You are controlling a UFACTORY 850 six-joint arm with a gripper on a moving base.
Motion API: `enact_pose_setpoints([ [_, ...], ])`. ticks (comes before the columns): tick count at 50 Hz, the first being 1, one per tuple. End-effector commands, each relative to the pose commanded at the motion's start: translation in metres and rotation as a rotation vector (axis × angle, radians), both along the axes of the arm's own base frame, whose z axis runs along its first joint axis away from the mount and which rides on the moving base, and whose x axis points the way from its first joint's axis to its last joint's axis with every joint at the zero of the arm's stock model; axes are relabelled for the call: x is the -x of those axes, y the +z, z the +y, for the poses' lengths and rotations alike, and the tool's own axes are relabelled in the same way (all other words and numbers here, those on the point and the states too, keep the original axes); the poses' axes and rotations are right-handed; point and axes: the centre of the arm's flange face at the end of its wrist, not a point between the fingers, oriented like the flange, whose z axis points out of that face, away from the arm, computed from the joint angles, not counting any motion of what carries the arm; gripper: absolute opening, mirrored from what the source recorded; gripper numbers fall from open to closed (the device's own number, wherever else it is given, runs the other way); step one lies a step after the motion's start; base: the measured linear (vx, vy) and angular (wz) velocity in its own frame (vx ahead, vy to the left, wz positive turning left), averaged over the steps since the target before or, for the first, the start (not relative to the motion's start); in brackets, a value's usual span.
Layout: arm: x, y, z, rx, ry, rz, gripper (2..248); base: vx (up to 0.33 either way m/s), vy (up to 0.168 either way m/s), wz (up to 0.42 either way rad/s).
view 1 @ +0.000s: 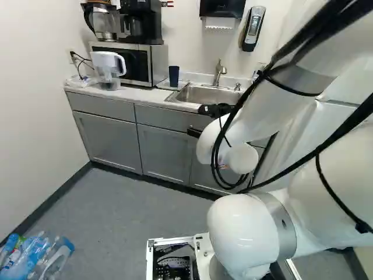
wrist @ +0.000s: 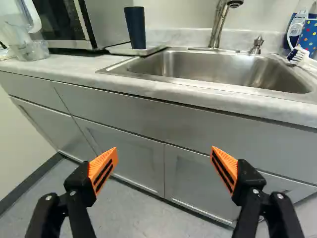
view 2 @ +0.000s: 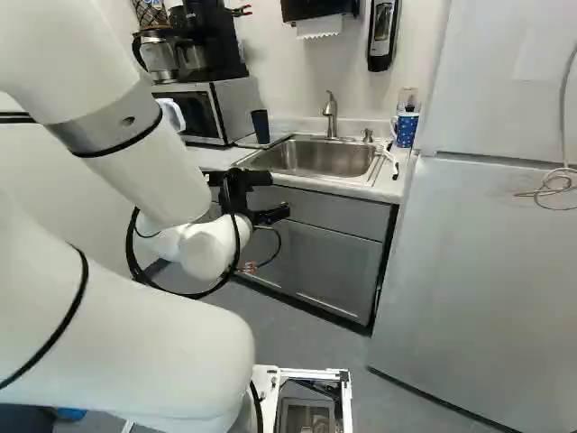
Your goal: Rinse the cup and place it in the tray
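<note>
The dark blue cup (wrist: 134, 27) stands upright on the tray (wrist: 130, 49) at the sink's (wrist: 218, 69) left edge; the gripper (wrist: 166, 166) hangs spread wide, holding nothing, facing the cabinets.

The room is a small kitchen corner with pale walls (view 1: 35, 116) and a grey floor (view 1: 111, 216) with a dark baseboard. A grey counter (wrist: 163, 89) runs along the far wall, above grey cabinets (view 1: 125, 140). A steel sink (view 2: 320, 158) with a faucet (view 2: 331, 110) sits in the counter. At the left stand a microwave (view 1: 131, 61), a coffee maker (view 1: 140, 20) on top of it, and a water pitcher (view 1: 108, 67). A towel dispenser (view 1: 221, 11) and a soap dispenser (view 2: 382, 34) hang on the far wall. A fridge (view 2: 487, 225) stands at the right. Water bottles (view 1: 29, 254) lie on the floor, near left.
</note>
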Motion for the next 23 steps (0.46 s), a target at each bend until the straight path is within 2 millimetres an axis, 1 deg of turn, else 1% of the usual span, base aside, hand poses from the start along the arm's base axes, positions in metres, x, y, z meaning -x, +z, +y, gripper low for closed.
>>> enact_pose_setpoints([
  [23, 0.0008, -0.0006, 0.0001, 0.0, 0.001, -0.001, 247, 0.0, 0.0, 0.0],
])
